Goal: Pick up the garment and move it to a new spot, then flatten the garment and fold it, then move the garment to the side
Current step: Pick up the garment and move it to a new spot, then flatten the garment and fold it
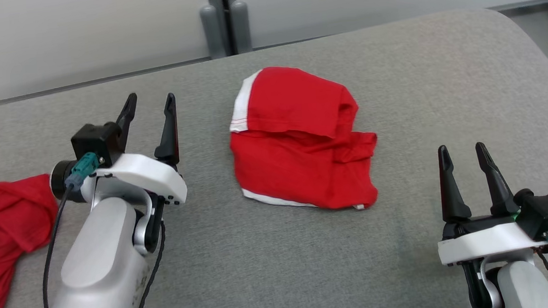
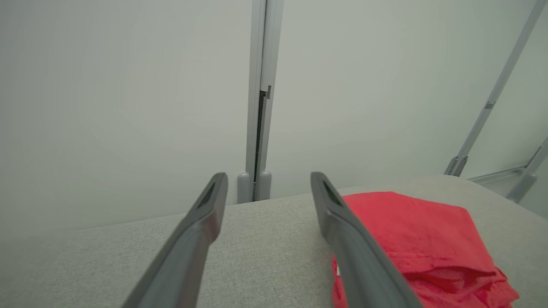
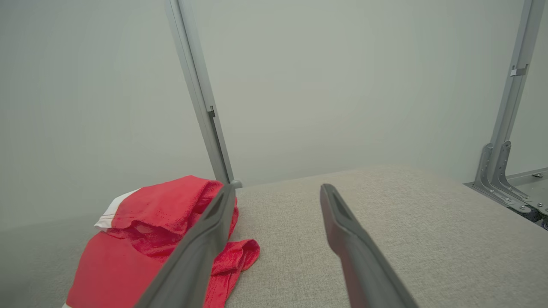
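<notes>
Two grippers, both spread and empty: the left gripper stands left of the folded red garment lying mid grey table, seemingly nearer than the right gripper at its near right

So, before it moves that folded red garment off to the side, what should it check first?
1. The left gripper is open and empty: ok.
2. The right gripper is open and empty: ok.
3. The garment lies between the grippers, touching neither: ok.
4. The fold is neat: not ok; its right side is bunched and the edges do not line up.
5. There is bare table beside the garment to receive it: ok.
6. The second red cloth by the left forearm will not snag the arm: cannot tell.
</notes>
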